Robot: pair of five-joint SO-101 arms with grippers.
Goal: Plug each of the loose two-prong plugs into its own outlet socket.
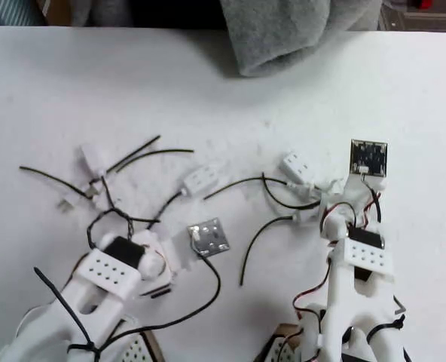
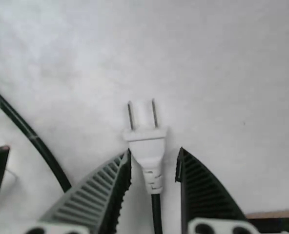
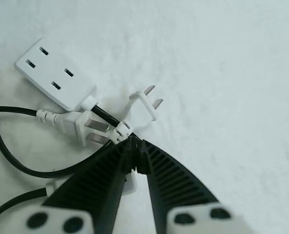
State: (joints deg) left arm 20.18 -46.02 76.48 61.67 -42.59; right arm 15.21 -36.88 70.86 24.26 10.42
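Over the bench (image 1: pixel 50 90), the high view puts your left arm (image 1: pixel 106 275) short of a tangle of black cords (image 1: pixel 125 222), with one outlet socket (image 1: pixel 203 179) lying loose beyond them. Your right arm (image 1: pixel 362 260) has a second socket (image 1: pixel 298 167) just ahead of it. Between the fingers of the left pincer (image 2: pixel 153 157), the left wrist view shows a white plug (image 2: pixel 145 146) lying flat, prongs pointing straight away from the pincer. The pincer is narrowly open, one finger (image 2: pixel 110 187) touching the plug's flank and the other just apart. If you close unevenly, that first pad will likely shove or twist the plug, and a hold so far back on the tail could let the prongs droop. At the tips of the right pincer (image 3: pixel 135 145), the right wrist view shows the fingers closed together, seemingly on the tail of a tilted plug (image 3: pixel 145 103) whose prongs angle up and away. A flat-lying plug (image 3: pixel 78 126) touches the tips on one side, and the second socket sits just beyond it. Held by so little, the tilted plug could swivel when you press. The unanchored socket would probably slide rather than take the prongs, and the socket's cord (image 3: pixel 101 113), running to the tips, may drag along.
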